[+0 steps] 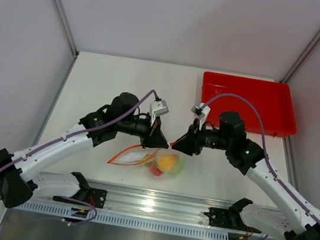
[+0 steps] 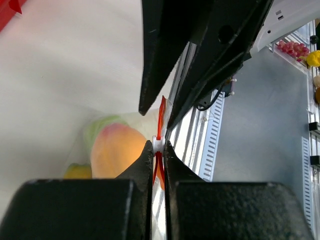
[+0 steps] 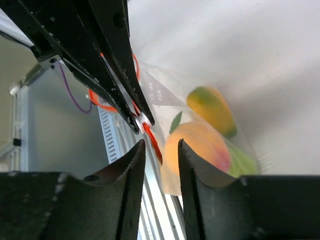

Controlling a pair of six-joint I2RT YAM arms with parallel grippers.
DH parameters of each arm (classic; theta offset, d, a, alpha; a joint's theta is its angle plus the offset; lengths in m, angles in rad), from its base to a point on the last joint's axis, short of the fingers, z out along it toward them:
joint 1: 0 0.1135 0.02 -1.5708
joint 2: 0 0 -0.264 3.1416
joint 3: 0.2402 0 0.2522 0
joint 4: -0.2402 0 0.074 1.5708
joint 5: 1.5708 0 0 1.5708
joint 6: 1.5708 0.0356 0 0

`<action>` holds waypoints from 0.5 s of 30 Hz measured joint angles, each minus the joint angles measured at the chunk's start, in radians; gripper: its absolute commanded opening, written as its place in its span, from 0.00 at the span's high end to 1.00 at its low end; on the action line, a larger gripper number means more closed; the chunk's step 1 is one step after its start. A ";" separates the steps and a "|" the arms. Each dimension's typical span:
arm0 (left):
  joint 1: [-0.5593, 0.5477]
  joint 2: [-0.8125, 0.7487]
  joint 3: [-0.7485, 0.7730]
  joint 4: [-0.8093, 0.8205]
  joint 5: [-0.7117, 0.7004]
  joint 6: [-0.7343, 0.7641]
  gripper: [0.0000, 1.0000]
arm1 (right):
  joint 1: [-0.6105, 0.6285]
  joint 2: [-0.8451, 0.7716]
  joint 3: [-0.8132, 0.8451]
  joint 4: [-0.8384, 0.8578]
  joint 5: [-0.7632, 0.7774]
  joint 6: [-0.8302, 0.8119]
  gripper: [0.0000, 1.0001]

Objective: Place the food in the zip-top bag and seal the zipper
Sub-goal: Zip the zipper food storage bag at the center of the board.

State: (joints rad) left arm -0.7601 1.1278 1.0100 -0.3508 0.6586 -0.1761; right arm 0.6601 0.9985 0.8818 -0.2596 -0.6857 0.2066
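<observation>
Left gripper [image 2: 158, 143] is pinched on the zipper [image 2: 161, 109]. Right gripper [image 3: 161, 143], jaws narrowly parted, straddles it. The food [image 1: 167, 164] sits in the zip-top bag [image 1: 135, 158], at 6 o'clock below both — sealing is likely underway. Next: clamp, then slide along the strip.

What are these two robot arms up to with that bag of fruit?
They are working on closing a clear zip-top bag that rests on the table with the fruit already inside. The left gripper is pinched shut on the orange-red zipper at its white slider. The right gripper straddles the same strip right beside it, jaws slightly apart. The red tray sits off at the far right.
</observation>
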 measured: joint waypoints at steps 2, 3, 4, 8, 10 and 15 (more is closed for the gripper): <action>0.000 -0.001 -0.006 0.000 0.000 -0.003 0.99 | 0.009 0.038 0.034 -0.035 -0.004 -0.032 0.59; 0.000 -0.001 -0.008 -0.001 0.000 -0.004 0.99 | 0.018 0.051 0.046 -0.051 -0.004 -0.048 0.59; 0.000 -0.001 -0.008 -0.001 0.000 -0.005 0.99 | 0.029 0.062 0.056 -0.070 -0.002 -0.061 0.58; 0.000 -0.001 -0.008 0.000 0.000 -0.005 0.99 | 0.064 0.098 0.098 -0.123 0.000 -0.104 0.57; 0.000 -0.003 -0.009 0.000 0.000 -0.004 1.00 | 0.068 0.118 0.126 -0.143 0.001 -0.125 0.58; 0.000 -0.018 -0.016 0.001 -0.001 -0.004 1.00 | 0.077 0.153 0.180 -0.196 0.007 -0.162 0.62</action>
State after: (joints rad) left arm -0.7597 1.1103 0.9936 -0.3500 0.6575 -0.1799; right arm 0.7368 1.1511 1.0618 -0.4557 -0.6785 0.0444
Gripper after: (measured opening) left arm 0.036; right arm 0.396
